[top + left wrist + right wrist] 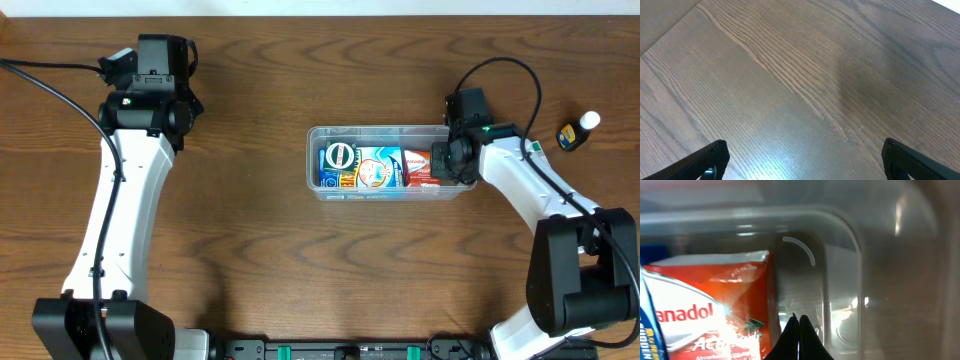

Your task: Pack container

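The clear plastic container (385,131) lies in the middle of the table. It holds a blue carton (340,165), a blue-and-white pack (378,167) and a red Panadol box (420,166). My right gripper (447,158) is inside the container's right end, just right of the red box. In the right wrist view its fingers (799,322) are shut with nothing between them, next to the red box (710,315) and near the container's rounded corner (845,225). My left gripper (802,157) is open and empty over bare wood at the far left (150,70).
A small dark bottle with a white cap (578,130) lies at the far right of the wooden table (250,240). A cable loops from the right arm above the container.
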Motion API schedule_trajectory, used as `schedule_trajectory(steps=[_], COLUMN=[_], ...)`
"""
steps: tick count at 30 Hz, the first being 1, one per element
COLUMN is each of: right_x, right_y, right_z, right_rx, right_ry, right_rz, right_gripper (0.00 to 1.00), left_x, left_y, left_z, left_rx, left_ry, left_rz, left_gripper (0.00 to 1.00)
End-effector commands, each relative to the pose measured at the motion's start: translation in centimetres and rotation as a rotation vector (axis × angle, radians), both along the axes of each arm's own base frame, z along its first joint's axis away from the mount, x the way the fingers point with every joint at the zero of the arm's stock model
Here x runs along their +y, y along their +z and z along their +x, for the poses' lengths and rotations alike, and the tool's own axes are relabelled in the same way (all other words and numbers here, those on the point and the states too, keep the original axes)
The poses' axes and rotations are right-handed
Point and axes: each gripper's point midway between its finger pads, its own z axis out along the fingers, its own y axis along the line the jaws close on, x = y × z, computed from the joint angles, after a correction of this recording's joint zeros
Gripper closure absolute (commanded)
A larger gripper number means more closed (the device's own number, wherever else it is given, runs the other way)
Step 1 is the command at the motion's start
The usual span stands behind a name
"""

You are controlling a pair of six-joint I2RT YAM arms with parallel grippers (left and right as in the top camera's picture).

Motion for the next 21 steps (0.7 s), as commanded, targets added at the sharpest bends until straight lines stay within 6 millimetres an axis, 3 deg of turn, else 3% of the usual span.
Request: schedule_trajectory(steps=[1, 21], right_x=[-0.58, 0.37], right_y=[-0.13, -0.37], right_z=[-0.16, -0.34], right_rx=[0.001, 0.007], right_ry=[-0.026, -0.032], right_rz=[-0.01, 0.046], right_gripper=[0.99, 0.99], left_x=[0.36, 0.36], left_y=[0.54, 0.54], left_z=[-0.08, -0.08], left_rx=[-0.005, -0.005], left_ry=[0.004, 0.004], left_rz=[0.018, 0.018], left_gripper=[0.02, 0.02])
